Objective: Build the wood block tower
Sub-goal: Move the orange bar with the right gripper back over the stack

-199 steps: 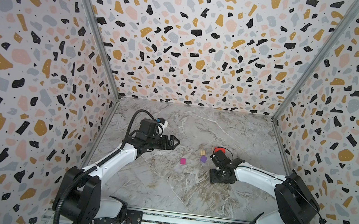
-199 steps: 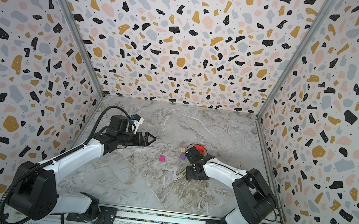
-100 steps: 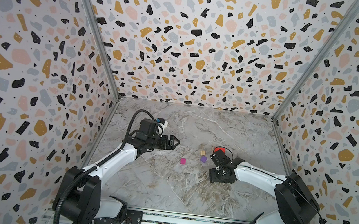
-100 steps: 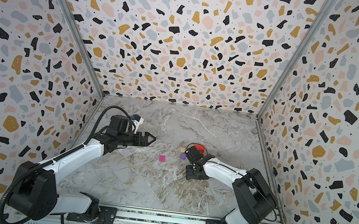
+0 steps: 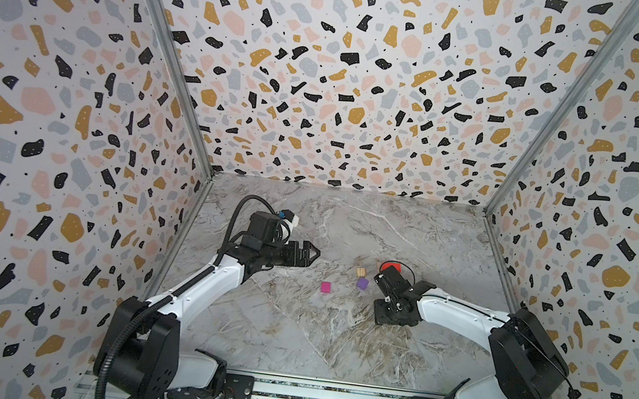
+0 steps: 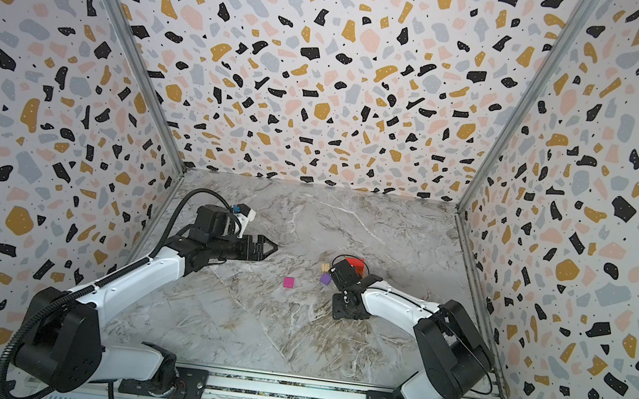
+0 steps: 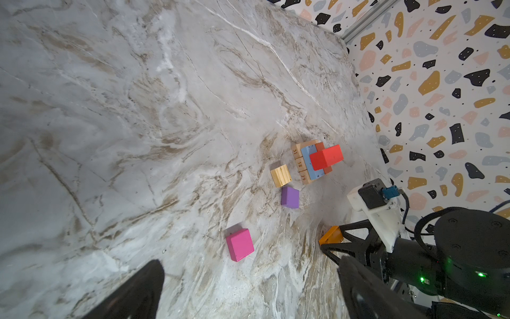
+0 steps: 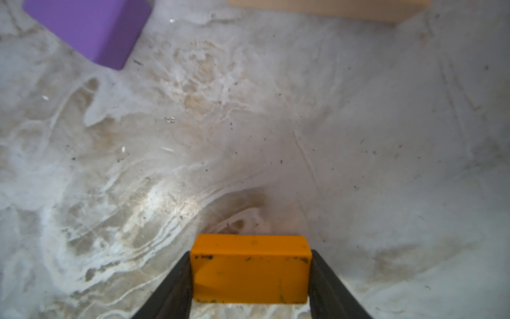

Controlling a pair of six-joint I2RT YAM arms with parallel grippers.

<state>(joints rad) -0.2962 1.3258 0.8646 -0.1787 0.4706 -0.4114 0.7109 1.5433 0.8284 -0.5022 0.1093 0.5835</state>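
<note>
The tower (image 7: 306,165) is a small stack: tan bars at the base, a light blue block above, a red block (image 5: 390,266) on top. Beside it on the marble lie a tan cube (image 7: 280,175), a purple cube (image 7: 289,197) and, further off, a magenta cube (image 7: 239,244). My right gripper (image 8: 251,256) is down at the floor, shut on an orange block (image 8: 251,269), its jaws touching both short ends. In both top views its wrist hides that block. My left gripper (image 5: 313,252) hovers open and empty, left of the magenta cube (image 5: 325,287).
Patterned walls (image 5: 183,199) close in the marble floor (image 5: 292,331) on three sides. A metal rail (image 5: 325,394) with both arm bases runs along the front. The right arm (image 5: 458,311) stretches in low from the right.
My right gripper's jaws have drawn in onto the orange block. Neither arm has visibly shifted, and the loose cubes lie where they were.
</note>
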